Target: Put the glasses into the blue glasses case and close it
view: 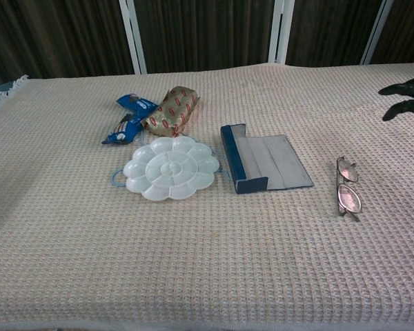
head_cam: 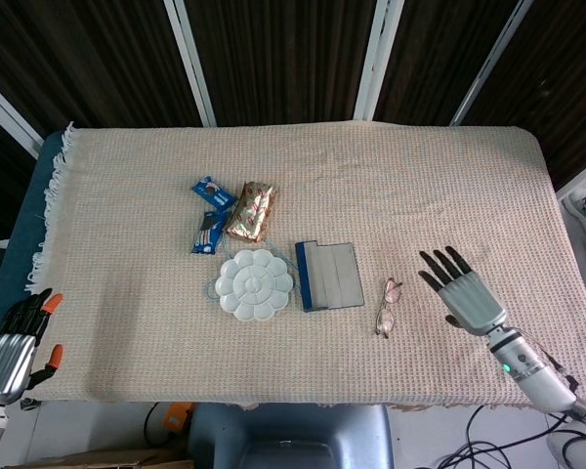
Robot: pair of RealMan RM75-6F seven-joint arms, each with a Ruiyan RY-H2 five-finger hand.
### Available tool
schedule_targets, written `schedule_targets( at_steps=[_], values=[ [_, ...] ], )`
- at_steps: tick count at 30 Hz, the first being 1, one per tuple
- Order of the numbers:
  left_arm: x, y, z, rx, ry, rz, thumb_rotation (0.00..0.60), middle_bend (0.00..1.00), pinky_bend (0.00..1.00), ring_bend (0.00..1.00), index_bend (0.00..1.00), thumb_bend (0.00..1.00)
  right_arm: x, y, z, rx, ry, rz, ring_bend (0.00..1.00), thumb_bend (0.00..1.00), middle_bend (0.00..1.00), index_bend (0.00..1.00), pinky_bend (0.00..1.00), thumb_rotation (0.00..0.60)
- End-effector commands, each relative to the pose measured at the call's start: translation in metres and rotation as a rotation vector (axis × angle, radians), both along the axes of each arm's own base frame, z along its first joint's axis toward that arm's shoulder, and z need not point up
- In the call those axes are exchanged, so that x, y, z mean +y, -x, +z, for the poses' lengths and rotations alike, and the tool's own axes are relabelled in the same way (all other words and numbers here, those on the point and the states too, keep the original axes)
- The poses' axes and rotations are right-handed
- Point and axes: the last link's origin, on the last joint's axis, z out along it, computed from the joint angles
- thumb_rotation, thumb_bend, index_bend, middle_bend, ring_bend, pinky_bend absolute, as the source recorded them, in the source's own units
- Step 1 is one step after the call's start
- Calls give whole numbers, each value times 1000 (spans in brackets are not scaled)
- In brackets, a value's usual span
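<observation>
Right hand point(head_cam: 461, 290): over the cloth at 3 o'clock of the glasses, fingers spread, holding nothing.
Left hand point(head_cam: 13, 342): off the table's 8 o'clock corner, fingers loosely apart, nothing in it.
Glasses point(head_cam: 387, 306): folded, flat on the cloth, just at 3 o'clock of the case, apart from it.
Case point(head_cam: 328, 276): open, blue edge toward the palette.
Palette point(head_cam: 256, 283): white, flower-shaped, at 9 o'clock of the case.
Snack packets point(head_cam: 232, 214): blue and gold, at 12 o'clock of the palette.

The case point(head_cam: 327, 276) is blue outside, grey inside. The palette point(head_cam: 256, 283) is white. One wrapper point(head_cam: 250, 211) is gold with red marks, on a beige waffle-weave cloth point(head_cam: 439, 195).
</observation>
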Motion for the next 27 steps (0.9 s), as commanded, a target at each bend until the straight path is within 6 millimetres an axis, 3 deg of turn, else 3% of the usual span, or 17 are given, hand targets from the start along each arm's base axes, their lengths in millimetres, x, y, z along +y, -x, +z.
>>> schedule_targets(
  at_steps=[1,6,15,27],
  values=[
    [-2,-1,0,0,0,-4,600,0,101,14,0,456,-10,-8,-20,42,-82,114,0,218,0,392,0,600],
    [-3,-2,-1,3,3,-9,600,0,101,14,0,456,-19,-7,-33,42,-142,184,0,276,0,446,0,600],
    [0,-1,-1,3,-27,21,600,0,105,14,0,454,-36,-10,-47,108,-189,284,0,292,0,496,0,600],
    [2,0,0,-1,-31,32,600,0,109,16,0,455,-42,-17,-62,96,-238,311,0,345,7,525,0,600]
  ],
)
